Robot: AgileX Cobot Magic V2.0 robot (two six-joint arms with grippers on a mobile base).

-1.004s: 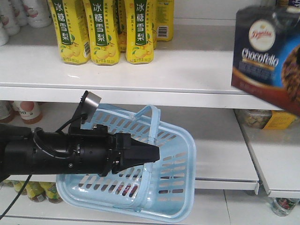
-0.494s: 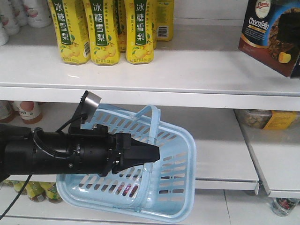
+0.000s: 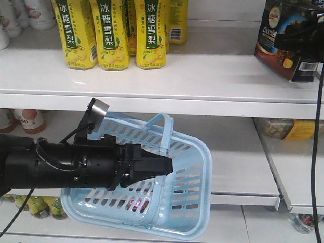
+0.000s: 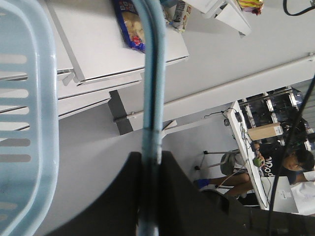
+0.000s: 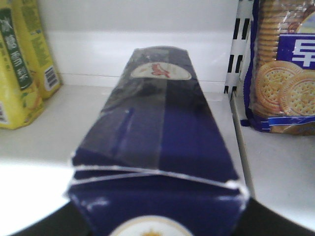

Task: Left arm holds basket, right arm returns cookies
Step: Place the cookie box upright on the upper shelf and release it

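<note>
The light blue basket [image 3: 188, 202] hangs tilted in front of the lower shelves. My left arm [image 3: 76, 164] reaches in from the left, and my left gripper [image 3: 163, 165] is shut on the basket's hoop handle [image 4: 152, 73], which runs straight between the black fingers [image 4: 123, 196]. The dark navy cookies box [image 3: 281, 44] is at the right end of the upper shelf, leaning slightly; whether it touches the shelf I cannot tell. My right gripper [image 5: 157, 227] is shut on the near end of the cookies [image 5: 162, 132]. Only a dark part of the right arm [image 3: 308, 36] shows.
Yellow drink cartons [image 3: 114, 33] stand at the left of the upper shelf [image 3: 202, 76] and show in the right wrist view [image 5: 19, 69]. Blue biscuit packs [image 5: 283, 73] lie right of a white divider [image 5: 235, 54]. More packs [image 3: 286, 129] sit on the lower shelf.
The cookies box has moved down and away toward the right end of the upper shelf, and the right arm now shows beside it. The left arm and basket have not moved.
</note>
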